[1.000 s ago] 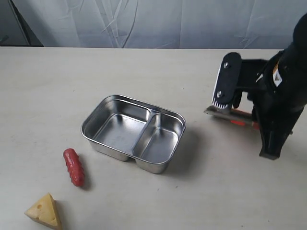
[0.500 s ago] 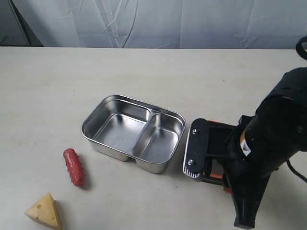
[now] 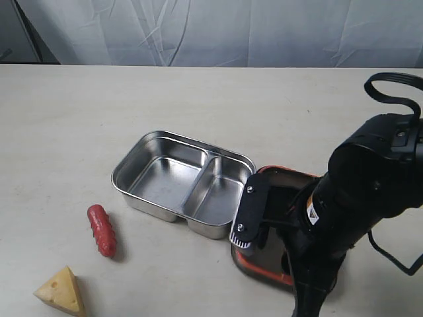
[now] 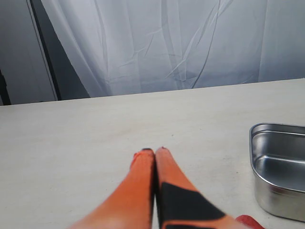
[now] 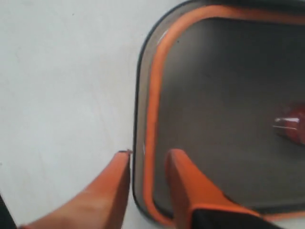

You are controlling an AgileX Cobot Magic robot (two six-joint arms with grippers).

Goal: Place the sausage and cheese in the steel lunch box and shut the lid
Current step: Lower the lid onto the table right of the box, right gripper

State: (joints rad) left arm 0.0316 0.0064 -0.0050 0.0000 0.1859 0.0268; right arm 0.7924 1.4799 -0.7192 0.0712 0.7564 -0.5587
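The lid point(image 5: 224, 95), prob. light, stiff & smooth, lies seal-up on the counter point(image 5: 57, 71) w/ its rim between the loosely open jaws of the right end effector point(image 5: 149, 153), so this rim seems the best hold.

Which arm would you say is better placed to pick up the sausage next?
Left. The sausage lies on that arm's side of the steel lunch box; the left hand is empty. The right hand straddles the rim of the lid.

Table point(image 3: 198, 99): pale beige, matte, reaching across the whole view.
Curtain point(image 3: 231, 30): white, creased, hanging behind the table's far edge.
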